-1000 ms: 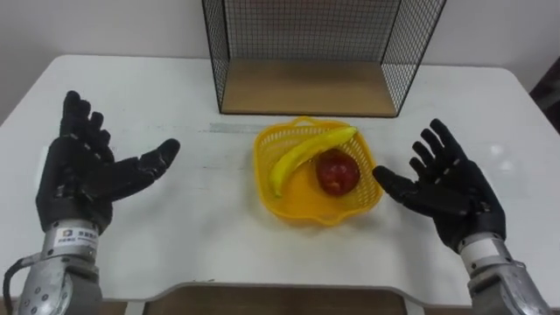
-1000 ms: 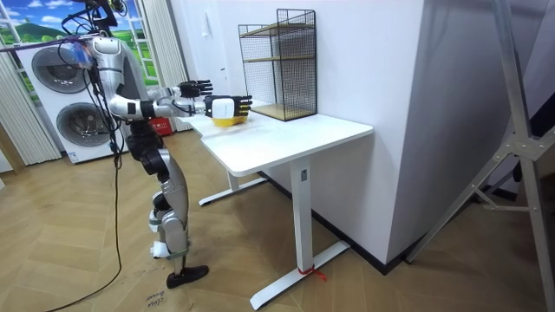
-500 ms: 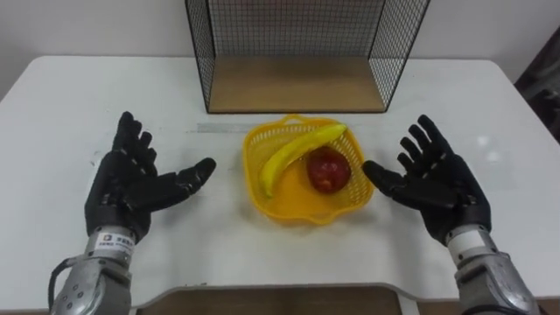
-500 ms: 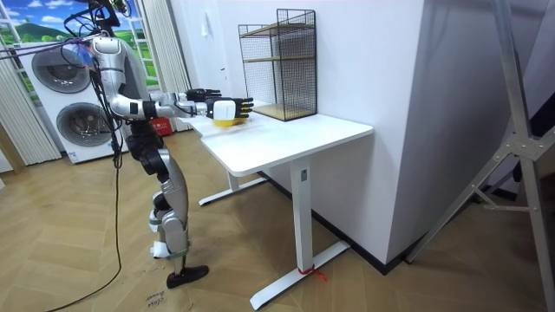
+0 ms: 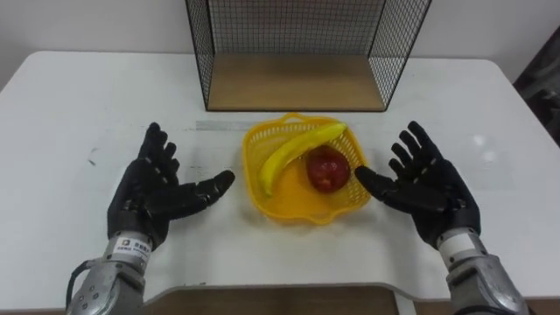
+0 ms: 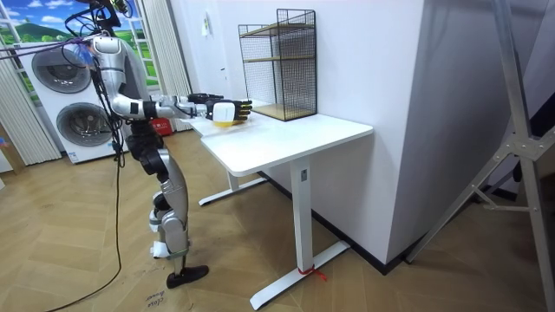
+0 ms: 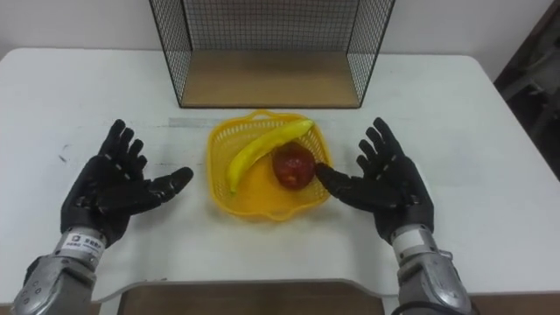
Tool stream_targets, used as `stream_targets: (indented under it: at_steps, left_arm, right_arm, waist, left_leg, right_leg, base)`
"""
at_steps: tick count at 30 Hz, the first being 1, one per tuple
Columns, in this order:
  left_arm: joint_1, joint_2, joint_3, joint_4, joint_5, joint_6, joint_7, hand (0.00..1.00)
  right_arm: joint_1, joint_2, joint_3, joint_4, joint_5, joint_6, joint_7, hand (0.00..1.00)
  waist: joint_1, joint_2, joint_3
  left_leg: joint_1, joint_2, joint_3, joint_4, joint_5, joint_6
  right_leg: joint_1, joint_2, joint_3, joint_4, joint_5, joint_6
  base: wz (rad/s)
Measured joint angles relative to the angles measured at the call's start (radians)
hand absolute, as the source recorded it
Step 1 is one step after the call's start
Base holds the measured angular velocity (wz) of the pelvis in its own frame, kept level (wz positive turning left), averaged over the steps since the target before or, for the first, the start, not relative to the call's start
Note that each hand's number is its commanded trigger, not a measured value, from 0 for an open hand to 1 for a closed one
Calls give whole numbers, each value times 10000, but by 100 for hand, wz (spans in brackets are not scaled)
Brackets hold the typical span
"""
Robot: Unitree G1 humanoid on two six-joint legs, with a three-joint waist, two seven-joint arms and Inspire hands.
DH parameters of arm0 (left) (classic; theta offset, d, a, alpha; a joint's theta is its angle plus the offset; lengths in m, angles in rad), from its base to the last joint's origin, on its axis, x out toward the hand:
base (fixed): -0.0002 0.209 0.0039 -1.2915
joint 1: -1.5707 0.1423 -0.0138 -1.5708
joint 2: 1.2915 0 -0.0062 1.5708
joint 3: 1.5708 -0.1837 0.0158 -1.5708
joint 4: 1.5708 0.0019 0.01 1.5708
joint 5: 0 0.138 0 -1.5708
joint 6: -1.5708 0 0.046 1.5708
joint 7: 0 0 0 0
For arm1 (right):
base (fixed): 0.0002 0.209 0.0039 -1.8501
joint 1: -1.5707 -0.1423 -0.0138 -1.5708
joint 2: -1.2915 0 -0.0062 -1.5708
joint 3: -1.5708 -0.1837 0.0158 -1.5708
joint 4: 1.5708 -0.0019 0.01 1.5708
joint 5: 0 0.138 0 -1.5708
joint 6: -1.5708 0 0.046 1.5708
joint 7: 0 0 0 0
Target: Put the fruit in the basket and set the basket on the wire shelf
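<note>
Left robot hand (image 5: 153, 197), right robot hand (image 5: 426, 188) splayed, flanking basket (image 5: 302, 203); wire shelf (image 5: 297, 83) behind.

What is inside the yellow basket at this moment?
The yellow basket holds a banana, lying diagonally, and a red apple beside it. The basket floor beneath them is covered, so anything underneath cannot be seen.

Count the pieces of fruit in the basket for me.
2. A banana lies diagonally across the yellow basket. A red apple sits beside it, toward the robot's right. Nothing else shows through the basket, though its floor under the fruit is hidden.
</note>
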Motion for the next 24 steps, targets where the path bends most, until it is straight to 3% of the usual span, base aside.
stream_targets:
  at_steps: [7, 18, 24]
  left_arm:
    - [-96, -133, -195, 103, -27, 3, -364, 0]
    - [-111, -207, -1186, 200, -6, 1, -582, 0]
    - [-154, -205, -1382, 745, -6, -26, -709, 0]
  right_arm:
    - [-427, 19, 144, 0, 33, 4, 191, 0]
    - [-560, 174, 834, 133, 15, -9, 523, 0]
    - [-861, 217, 842, 992, -8, -448, 572, 0]
  waist:
    - [14, -15, -4]
    - [-47, -58, 17]
    - [-88, -79, 42]
  left_leg:
    - [114, 3, 88, -26, 0, 0]
    - [88, 9, 74, -2, 0, 0]
    - [52, 7, 80, -6, -1, 0]
  right_leg:
    - [35, 19, 140, 4, 38, 6]
    - [36, 18, 108, -5, 54, 6]
    - [14, 21, 108, -36, 53, 7]
  base:
    - [-5]
    - [0]
    - [0]
